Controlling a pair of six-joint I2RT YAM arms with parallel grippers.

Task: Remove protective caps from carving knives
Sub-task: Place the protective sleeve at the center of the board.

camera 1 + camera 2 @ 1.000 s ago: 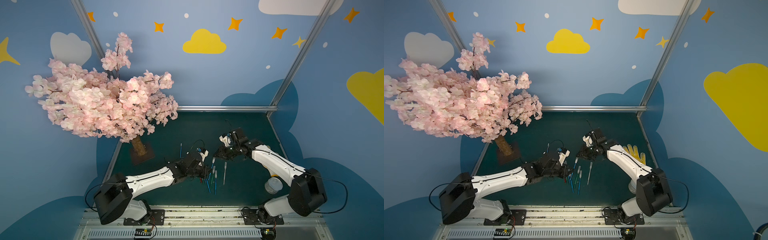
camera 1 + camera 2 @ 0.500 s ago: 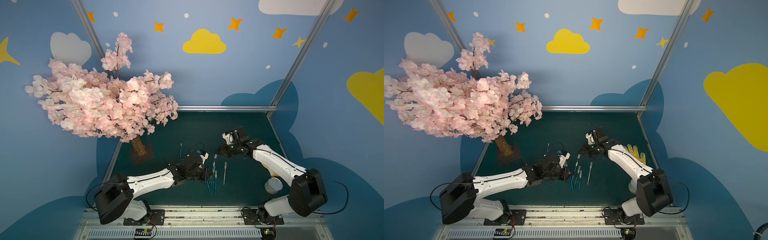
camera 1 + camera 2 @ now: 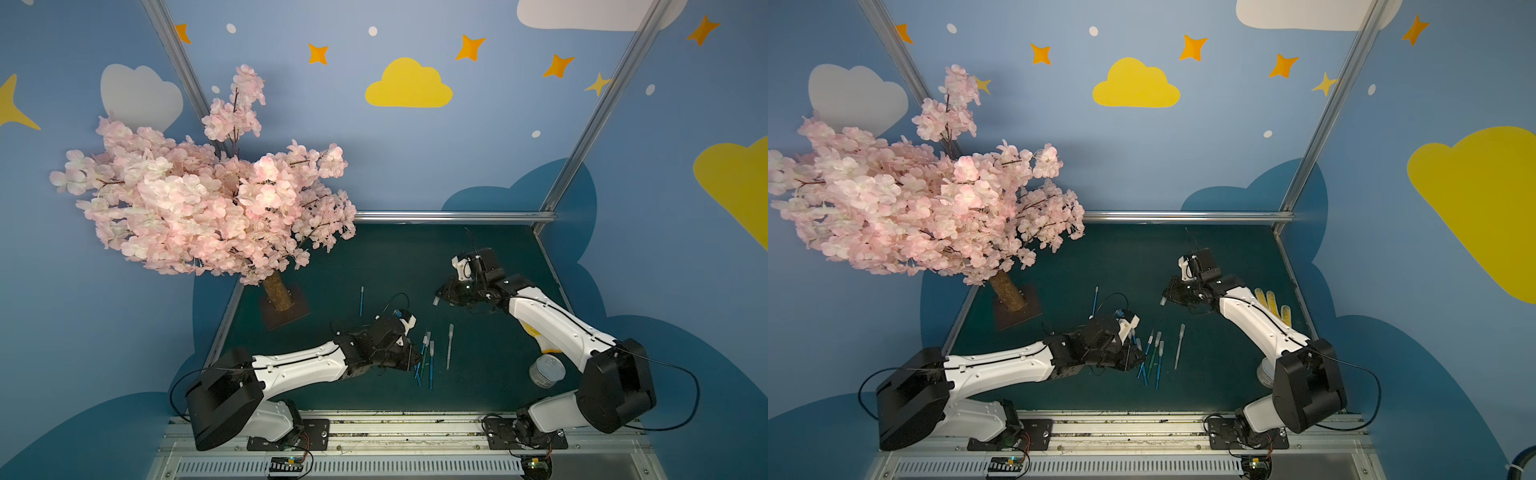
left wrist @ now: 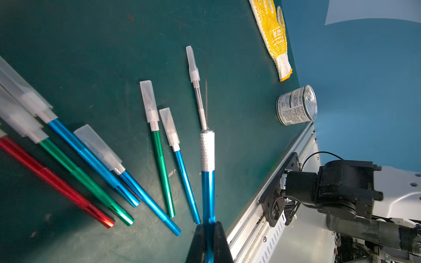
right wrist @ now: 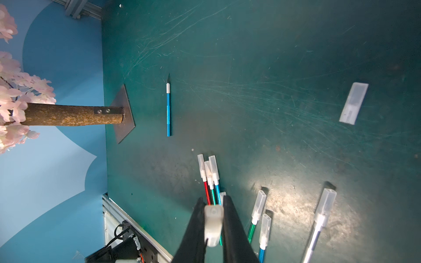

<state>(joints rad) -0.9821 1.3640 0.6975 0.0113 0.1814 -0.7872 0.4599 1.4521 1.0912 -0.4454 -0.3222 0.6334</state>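
Two pairs of jaws, both closed on work. My left gripper (image 4: 209, 226) is clamped on the tail end of a blue-handled knife (image 4: 208, 193). Its knurled silver collar (image 4: 207, 150) is uncovered. I can't make out the blade cleanly, because it lines up with the silver knife (image 4: 200, 104) lying behind it. My right gripper (image 5: 213, 201), well apart from the left in both top views, pinches a translucent cap (image 5: 213, 224) between its fingers. I judge this pair separated, with the cap waiting to be set down.

Seven capped knives (image 4: 157, 159) fan out on the green mat (image 4: 91, 45) just beside the left jaws: red, green, blue and the silver one. Farther off, one bare blue knife (image 5: 168, 109) lies near the tree base (image 5: 124, 113), and one loose cap (image 5: 353, 103) lies alone.

The caps look featherlight, thin-walled and slightly squashy. I would take each across its flat faces toward the closed end, gently, so the walls don't bind on the blade. The handles look stiff and glossy, so likely slippery. The knurled band should hold better than the smooth tail. The blade tips are fine and probably brittle, so I'd pull each cap straight along the axis.
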